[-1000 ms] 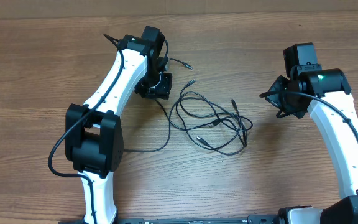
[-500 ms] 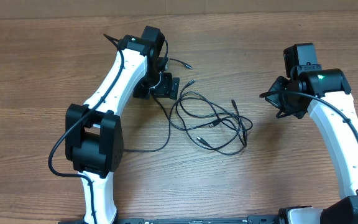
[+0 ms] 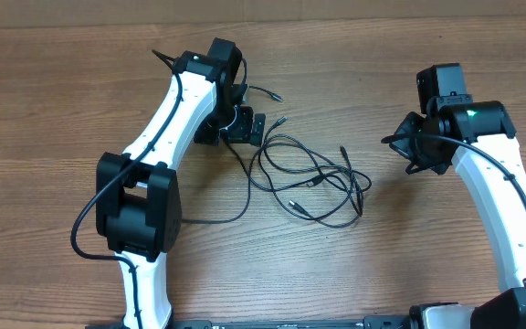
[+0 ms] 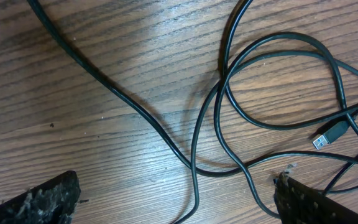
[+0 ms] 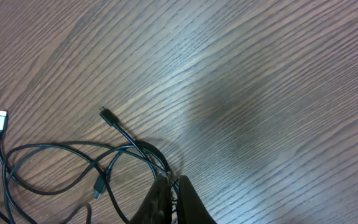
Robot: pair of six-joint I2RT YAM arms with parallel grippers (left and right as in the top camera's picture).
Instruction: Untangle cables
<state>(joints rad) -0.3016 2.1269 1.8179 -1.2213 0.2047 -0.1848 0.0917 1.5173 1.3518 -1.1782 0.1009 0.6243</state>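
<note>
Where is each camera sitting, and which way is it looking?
Overhead: above the table, looking straight down at the cables; shows left arm, left gripper, right arm, right gripper.
Left wrist: on the left arm, close over the cables; open fingers at the bottom corners.
Right wrist: on the right arm, facing the cables' edge; shut fingers at the bottom.
All three share the cables.

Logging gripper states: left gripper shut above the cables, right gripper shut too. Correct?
No: the left gripper is open, fingers spread wide above the cables, as the left wrist view shows. The right gripper is indeed shut.
</note>
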